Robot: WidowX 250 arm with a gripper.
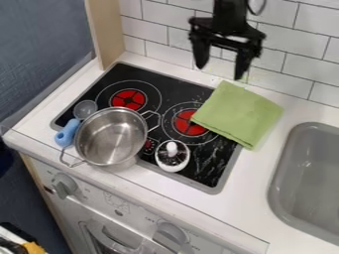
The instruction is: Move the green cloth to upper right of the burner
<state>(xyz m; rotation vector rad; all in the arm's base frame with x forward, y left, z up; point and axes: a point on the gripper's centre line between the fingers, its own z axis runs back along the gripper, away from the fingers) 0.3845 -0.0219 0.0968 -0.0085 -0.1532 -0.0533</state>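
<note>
Green cloth [240, 114] lies over the upper-right part of the burner [187, 124], extending onto the counter [255, 178]. Hand [220, 72] open, fingers apart, raised beyond the burner. Steel pot [111, 137] left of the burner.

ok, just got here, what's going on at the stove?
Nothing is being held: the black robot arm is over the back of the stove, jaws apart and empty. The green cloth lies flat below, across the stove's edge and the white counter, one corner over the right red burner. The steel pot sits at the left front, with a blue handle beside it.
</note>
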